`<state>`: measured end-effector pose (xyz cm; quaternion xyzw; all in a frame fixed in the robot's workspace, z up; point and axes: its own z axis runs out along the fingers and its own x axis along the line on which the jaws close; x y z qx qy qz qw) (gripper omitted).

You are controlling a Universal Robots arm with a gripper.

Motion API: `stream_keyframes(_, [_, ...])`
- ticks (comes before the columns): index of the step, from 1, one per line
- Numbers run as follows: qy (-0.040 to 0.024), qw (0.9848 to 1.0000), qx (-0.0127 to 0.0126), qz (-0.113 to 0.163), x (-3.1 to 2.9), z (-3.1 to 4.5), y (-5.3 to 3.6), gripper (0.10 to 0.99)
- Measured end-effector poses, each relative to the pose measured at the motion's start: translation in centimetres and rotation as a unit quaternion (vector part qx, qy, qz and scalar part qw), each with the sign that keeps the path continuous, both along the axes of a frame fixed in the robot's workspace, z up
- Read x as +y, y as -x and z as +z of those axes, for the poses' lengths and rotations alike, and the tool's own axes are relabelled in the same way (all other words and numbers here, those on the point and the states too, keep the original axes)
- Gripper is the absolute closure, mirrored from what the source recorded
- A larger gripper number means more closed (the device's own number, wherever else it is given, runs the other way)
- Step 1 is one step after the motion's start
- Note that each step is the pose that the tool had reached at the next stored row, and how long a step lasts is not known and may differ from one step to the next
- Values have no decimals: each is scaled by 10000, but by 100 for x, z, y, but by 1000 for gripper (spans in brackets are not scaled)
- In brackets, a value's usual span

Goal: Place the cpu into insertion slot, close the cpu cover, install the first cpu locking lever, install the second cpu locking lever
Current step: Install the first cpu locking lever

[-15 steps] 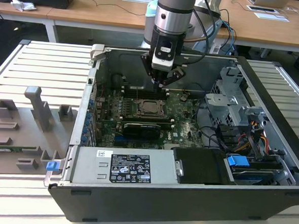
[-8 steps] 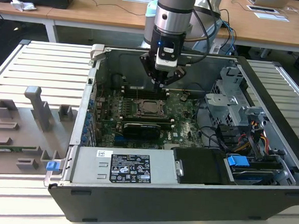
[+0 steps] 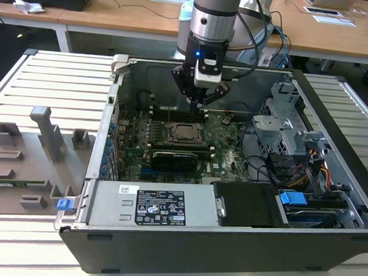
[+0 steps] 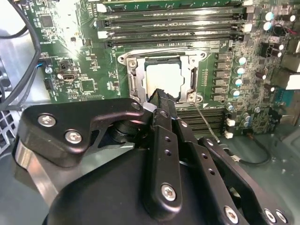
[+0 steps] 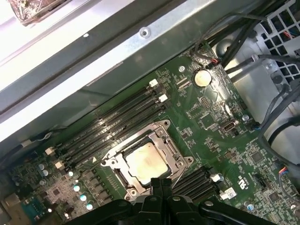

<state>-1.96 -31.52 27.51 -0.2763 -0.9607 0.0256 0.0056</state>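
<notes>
The cpu lies flat in the insertion slot on the green motherboard, its pale metal top showing. The cpu cover lies down around it as a silver frame, also seen as the cpu cover around the cpu. A thin metal lever rod stretches away from one corner of the socket. My gripper hangs just above the socket's far edge. Its black fingers are pressed together and shut, with nothing seen between them; the gripper tip sits close over the cover's edge.
The open computer case surrounds the board. Long memory slots run beside the socket. A drive cage and cables stand at the exterior view's right, a power supply at the front. A grey fixture tray lies outside the case.
</notes>
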Motion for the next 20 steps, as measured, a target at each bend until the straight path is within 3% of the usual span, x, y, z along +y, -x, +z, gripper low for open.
stream_keyframes(7, [0, 9982, 0, 593, 0, 0, 0, 980])
stream_keyframes(11, [0, 9963, 0, 855, 0, 0, 0, 980])
stream_keyframes(13, [0, 9947, 0, 1033, 0, 0, 0, 980])
stream_keyframes(20, [0, 9860, 0, 1666, 0, 0, 0, 980])
